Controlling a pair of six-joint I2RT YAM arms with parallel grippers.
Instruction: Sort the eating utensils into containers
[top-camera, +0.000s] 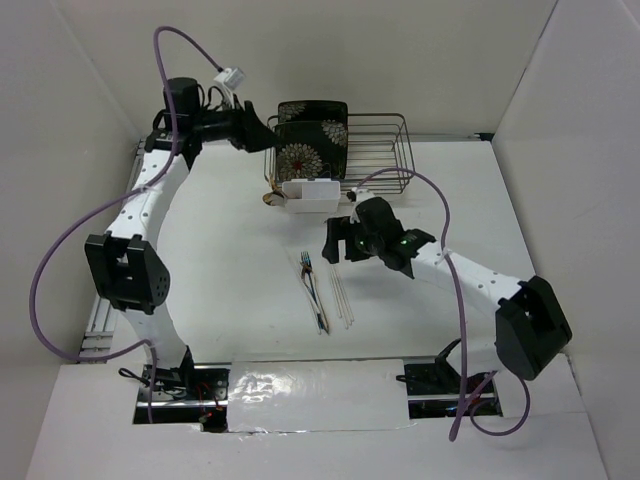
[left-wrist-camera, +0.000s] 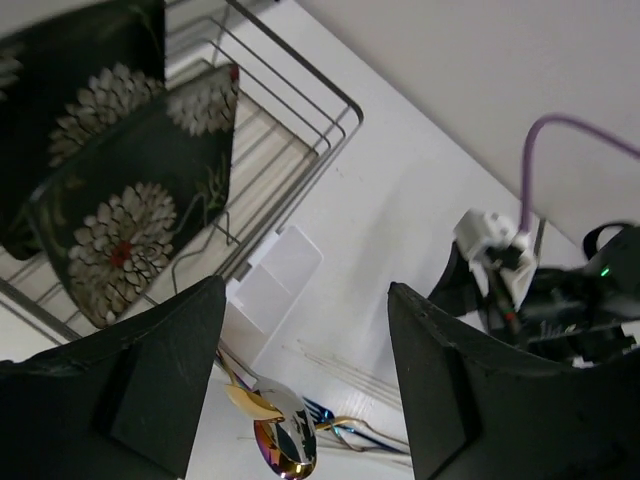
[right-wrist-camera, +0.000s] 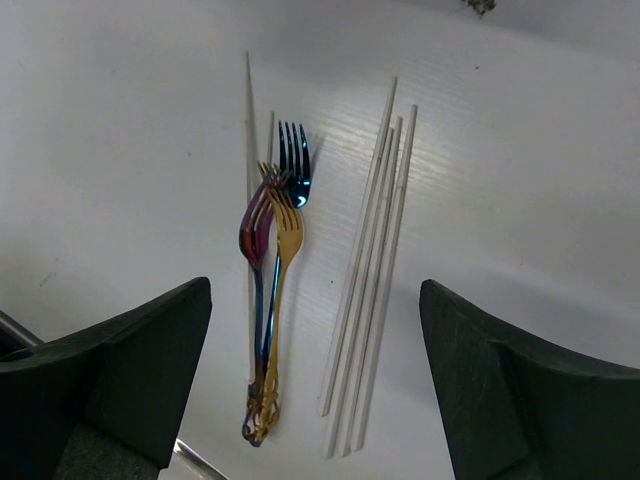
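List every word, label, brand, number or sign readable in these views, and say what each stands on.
None: no word, number, brand or sign can be read in any view.
The black floral plates carry only a flower pattern.
The small white rectangular plastic tub, dark wire rack, coloured metal forks and pale thin chopsticks show no markings.
A green light glows on the right arm, without text.

1 left gripper, jaws wide apart, nothing between. 1 iridescent spoon leaning out of white tub, low between the fingers. 1 white tub just beside wire rack. 2 black floral plates leaning inside rack.
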